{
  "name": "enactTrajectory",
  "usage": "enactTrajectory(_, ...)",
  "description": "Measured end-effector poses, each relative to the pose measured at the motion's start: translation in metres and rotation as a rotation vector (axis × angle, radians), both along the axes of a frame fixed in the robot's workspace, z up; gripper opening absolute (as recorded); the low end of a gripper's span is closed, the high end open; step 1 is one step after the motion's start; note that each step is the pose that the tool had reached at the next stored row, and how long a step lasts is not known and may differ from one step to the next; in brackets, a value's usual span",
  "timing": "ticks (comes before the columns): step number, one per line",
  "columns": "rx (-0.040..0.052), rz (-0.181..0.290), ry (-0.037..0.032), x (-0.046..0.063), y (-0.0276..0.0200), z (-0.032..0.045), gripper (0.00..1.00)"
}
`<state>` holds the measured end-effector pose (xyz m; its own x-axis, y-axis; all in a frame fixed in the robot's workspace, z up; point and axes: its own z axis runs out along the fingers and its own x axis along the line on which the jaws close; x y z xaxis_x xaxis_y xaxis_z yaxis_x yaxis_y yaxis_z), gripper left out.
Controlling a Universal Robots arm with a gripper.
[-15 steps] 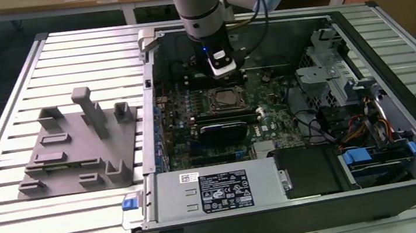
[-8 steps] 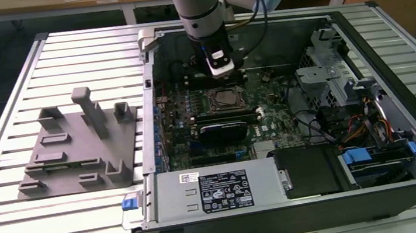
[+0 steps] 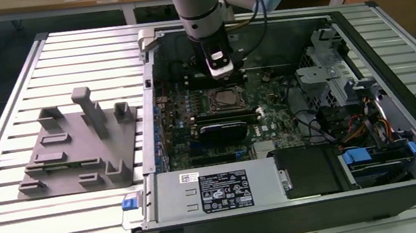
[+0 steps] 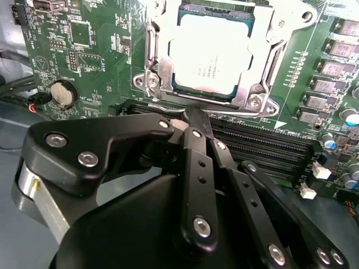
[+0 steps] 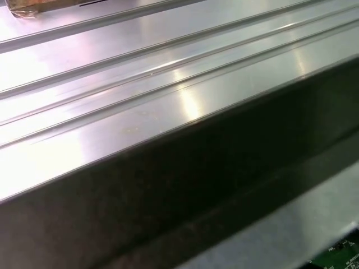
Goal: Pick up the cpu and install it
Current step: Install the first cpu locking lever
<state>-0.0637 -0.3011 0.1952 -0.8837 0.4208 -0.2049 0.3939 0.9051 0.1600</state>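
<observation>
The cpu (image 4: 210, 53) is sitting flat in the socket frame (image 4: 154, 73) on the board (image 4: 90, 50), apparently already placed; the gripper (image 4: 193, 120) is hovering just above it, fingers pinched together, gripping nothing

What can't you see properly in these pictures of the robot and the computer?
- The gripper: in the second wrist view its own black links hide the fingertips, so open or shut is unclear.
- The socket frame: the picture's top edge cuts it off in that view.
- The cpu in the exterior view: too small to show whether it sits fully flat.
</observation>
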Motion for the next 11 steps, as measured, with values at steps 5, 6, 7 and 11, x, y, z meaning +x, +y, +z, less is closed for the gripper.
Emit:
enactTrajectory(5, -0.0003, 0.0, 0.0001, 0.0, -0.0001, -0.0014, 0.11)
enactTrajectory(6, -0.0003, 0.0, 0.0001, 0.0001, -0.0002, -0.0016, 0.11)
enactTrajectory(7, -0.0004, 0.0, 0.0002, 0.0001, -0.0004, -0.0019, 0.11)
enactTrajectory(11, -0.0002, 0.0, 0.0, 0.0003, -0.0011, -0.0029, 0.11)
